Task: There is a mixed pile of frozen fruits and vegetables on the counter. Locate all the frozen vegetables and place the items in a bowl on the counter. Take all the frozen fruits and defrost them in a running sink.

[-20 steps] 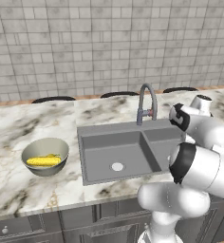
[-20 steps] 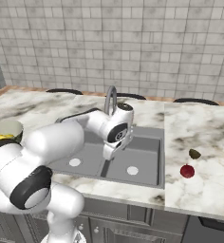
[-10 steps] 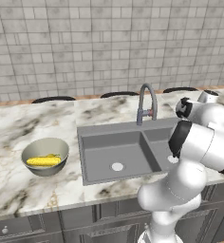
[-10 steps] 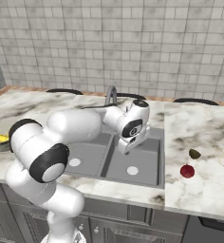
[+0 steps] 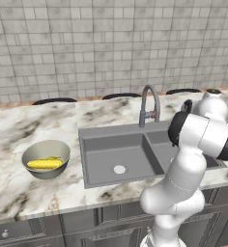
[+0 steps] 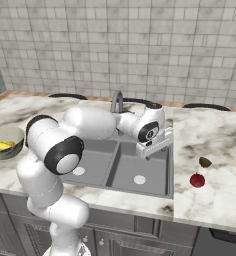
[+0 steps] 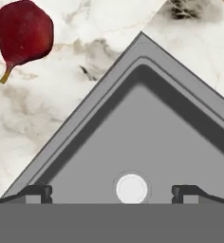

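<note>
**Open hand over the sink**

The hand (image 6: 152, 148) hangs above the right side of the sink (image 6: 162, 187). Its two fingers are spread wide apart and hold nothing. In the hand view the dark tips (image 7: 38, 192) stand far from each other, with a white drain (image 7: 131, 188) between them down below.

The bowl (image 5: 34, 153) sits on the bench (image 5: 19, 193), left of the sink and well apart from it. A yellow corn cob (image 5: 44, 164) lies inside the bowl.

On the bench right of the sink lie two small fruits. The red fruit (image 6: 197, 180) is round and has a short stem. The olive lump (image 6: 205, 162) lies just behind it, near but not touching. Both are close to the sink's edge.

The tap (image 5: 149, 103) stands behind the sink and curves over it.
</note>
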Motion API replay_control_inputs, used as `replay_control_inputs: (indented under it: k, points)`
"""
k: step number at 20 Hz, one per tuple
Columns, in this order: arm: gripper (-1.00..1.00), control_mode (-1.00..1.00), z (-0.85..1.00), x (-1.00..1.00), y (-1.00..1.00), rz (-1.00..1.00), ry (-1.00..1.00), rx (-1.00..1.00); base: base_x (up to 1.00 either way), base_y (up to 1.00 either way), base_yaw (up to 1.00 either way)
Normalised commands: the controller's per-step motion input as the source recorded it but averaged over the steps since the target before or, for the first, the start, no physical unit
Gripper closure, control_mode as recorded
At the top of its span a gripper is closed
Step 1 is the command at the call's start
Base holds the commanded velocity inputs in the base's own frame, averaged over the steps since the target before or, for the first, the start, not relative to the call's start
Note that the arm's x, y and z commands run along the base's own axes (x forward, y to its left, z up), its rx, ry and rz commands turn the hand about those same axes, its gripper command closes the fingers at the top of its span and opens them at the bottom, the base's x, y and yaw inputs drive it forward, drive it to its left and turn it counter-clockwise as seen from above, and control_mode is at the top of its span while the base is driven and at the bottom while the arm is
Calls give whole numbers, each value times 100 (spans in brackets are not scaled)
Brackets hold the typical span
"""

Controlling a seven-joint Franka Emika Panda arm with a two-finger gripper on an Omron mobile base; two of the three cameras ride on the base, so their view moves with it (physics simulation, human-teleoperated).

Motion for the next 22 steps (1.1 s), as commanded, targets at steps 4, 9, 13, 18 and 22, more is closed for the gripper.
replay_control_inputs:
  k: [4, 9, 13, 18, 22]
  points:
    - [-100, -100, -15, 12, -64, -22, 0, -10, 0, 0, 0]
    - [-100, -100, -20, 30, -72, -14, -2, -6, 0, 0, 0]
    - [-100, -100, -11, 27, -71, -5, -3, -1, 0, 0, 0]
    - [-100, -100, 0, 42, -84, -4, 1, 6, 0, 0, 0]
    - [-100, -100, 1, 12, -70, -4, 0, 8, 0, 0, 0]
